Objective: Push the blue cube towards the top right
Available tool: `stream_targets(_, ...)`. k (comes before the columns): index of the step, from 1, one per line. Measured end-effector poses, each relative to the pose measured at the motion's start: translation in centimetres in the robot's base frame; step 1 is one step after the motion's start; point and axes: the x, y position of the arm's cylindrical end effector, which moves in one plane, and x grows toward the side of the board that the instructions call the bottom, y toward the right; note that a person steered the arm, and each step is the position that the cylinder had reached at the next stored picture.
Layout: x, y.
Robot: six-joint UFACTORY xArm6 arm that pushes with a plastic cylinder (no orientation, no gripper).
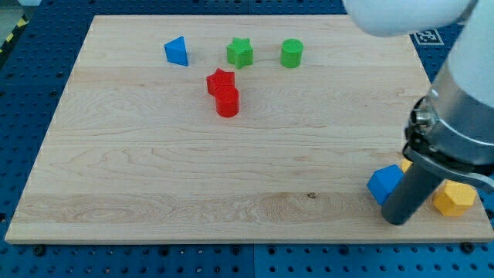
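The blue cube (384, 184) sits near the board's bottom right corner. My tip (397, 219) is at the end of the dark rod, just below and to the right of the blue cube, touching or nearly touching it. A yellow block (454, 198) lies right of the rod, and a sliver of another yellow block (406, 165) shows behind it, partly hidden by the rod.
A blue triangular block (177, 52) is at the top left. A green star (240, 52) and a green cylinder (291, 53) stand along the top. A red star (220, 80) touches a red cylinder (227, 102) near the middle. The wooden board's (154, 170) right edge is close to the rod.
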Motion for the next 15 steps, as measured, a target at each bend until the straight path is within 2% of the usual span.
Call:
stream_targets(3,-0.2,-1.0)
stream_targets(8,-10.1,-1.3)
stream_targets(12,-9.8,-0.2)
stream_targets(15,-12.8,1.5)
